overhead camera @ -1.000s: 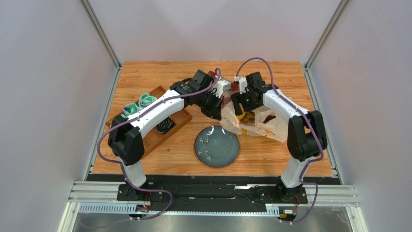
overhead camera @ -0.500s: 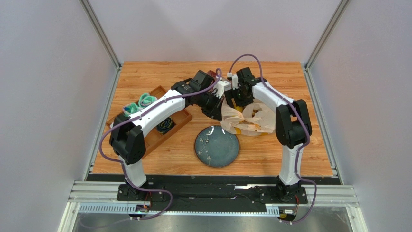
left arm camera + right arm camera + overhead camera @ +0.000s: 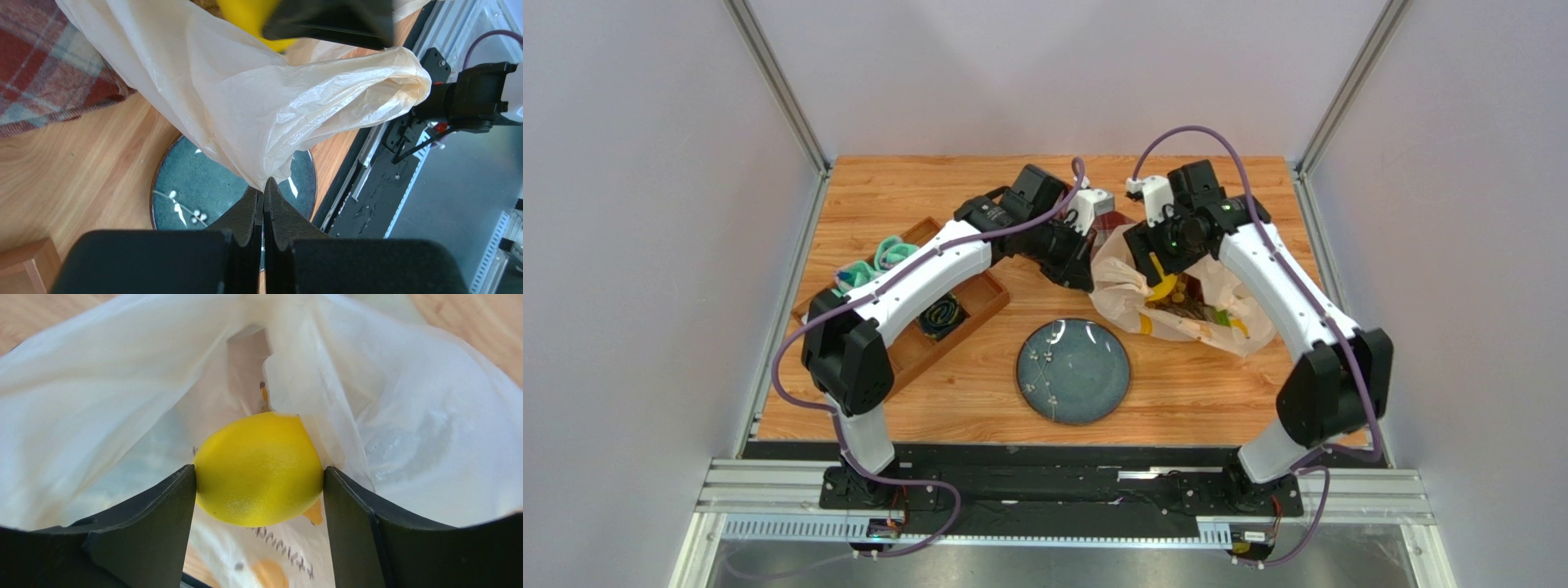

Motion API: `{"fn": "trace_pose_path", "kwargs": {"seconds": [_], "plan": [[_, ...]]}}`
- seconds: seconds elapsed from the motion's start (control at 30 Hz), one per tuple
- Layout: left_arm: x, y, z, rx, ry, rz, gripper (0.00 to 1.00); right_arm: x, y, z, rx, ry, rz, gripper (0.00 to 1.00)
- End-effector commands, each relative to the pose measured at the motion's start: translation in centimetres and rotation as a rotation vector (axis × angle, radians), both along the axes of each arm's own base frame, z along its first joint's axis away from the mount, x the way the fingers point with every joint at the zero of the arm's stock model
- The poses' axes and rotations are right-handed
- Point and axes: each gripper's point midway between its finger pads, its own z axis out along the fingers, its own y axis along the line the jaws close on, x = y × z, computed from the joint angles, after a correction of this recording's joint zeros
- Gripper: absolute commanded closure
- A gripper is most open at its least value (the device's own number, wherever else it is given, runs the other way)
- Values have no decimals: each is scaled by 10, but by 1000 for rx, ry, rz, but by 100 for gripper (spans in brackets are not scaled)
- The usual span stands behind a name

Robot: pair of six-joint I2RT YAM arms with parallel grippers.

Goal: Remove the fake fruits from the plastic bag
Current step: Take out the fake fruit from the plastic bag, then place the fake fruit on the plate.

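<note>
The beige plastic bag lies on the table right of centre, its mouth held open. My left gripper is shut on the bag's edge; in the left wrist view the film runs up from my closed fingertips. My right gripper is shut on the yellow lemon, held between both fingers inside the bag's mouth; the lemon also shows in the top view. Other fake fruits, green and yellow pieces, show through the bag.
A blue-grey plate sits in front of the bag. A wooden tray with coiled teal and black items stands at the left. A red plaid cloth lies behind the bag.
My right arm has swung outward and the gripper has risen with the lemon. The bag has spread to the right. My left gripper has shifted slightly back, still holding the bag's edge.
</note>
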Motion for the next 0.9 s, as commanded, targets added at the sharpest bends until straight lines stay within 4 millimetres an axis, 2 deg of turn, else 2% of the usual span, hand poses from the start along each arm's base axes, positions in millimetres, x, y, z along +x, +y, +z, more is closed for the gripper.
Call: {"fn": "trace_pose_path", "kwargs": {"seconds": [0.0, 0.1, 0.17, 0.27, 0.3, 0.33, 0.37, 0.43, 0.47, 0.53, 0.57, 0.67, 0.77, 0.87], "plan": [[13, -12, 15, -67, -38, -27, 100, -35, -14, 39, -17, -67, 104, 44], [18, -18, 26, -101, -45, -36, 100, -50, -27, 58, -54, -95, 121, 43], [22, -18, 32, -117, -56, -33, 100, -59, -44, 60, -128, -109, 107, 43], [35, -11, 41, -131, -87, -5, 100, -74, -67, 75, -202, -161, 117, 43], [39, -11, 44, -138, -96, -2, 100, -80, -62, 82, -177, -178, 165, 43], [41, -10, 45, -140, -99, -6, 100, -96, -58, 93, -137, -191, 210, 43], [42, -11, 46, -149, -94, -15, 100, -105, -47, 103, -83, -209, 274, 43], [45, -16, 47, -160, -92, -24, 100, -126, -17, 128, 71, -299, 426, 40], [44, -18, 48, -169, -84, -27, 100, -133, -2, 132, 100, -321, 488, 40], [43, -24, 49, -196, -61, -51, 100, -140, 18, 128, 122, -324, 562, 39], [42, -26, 46, -204, -48, -61, 100, -149, 35, 120, 125, -299, 643, 40], [44, -26, 43, -222, -9, -59, 100, -160, 61, 93, 112, -275, 787, 40], [48, -20, 40, -237, 39, -27, 100, -162, 84, 62, 102, -264, 891, 40], [55, -14, 38, -253, 70, 7, 100, -159, 102, 41, 83, -277, 971, 40]]}}
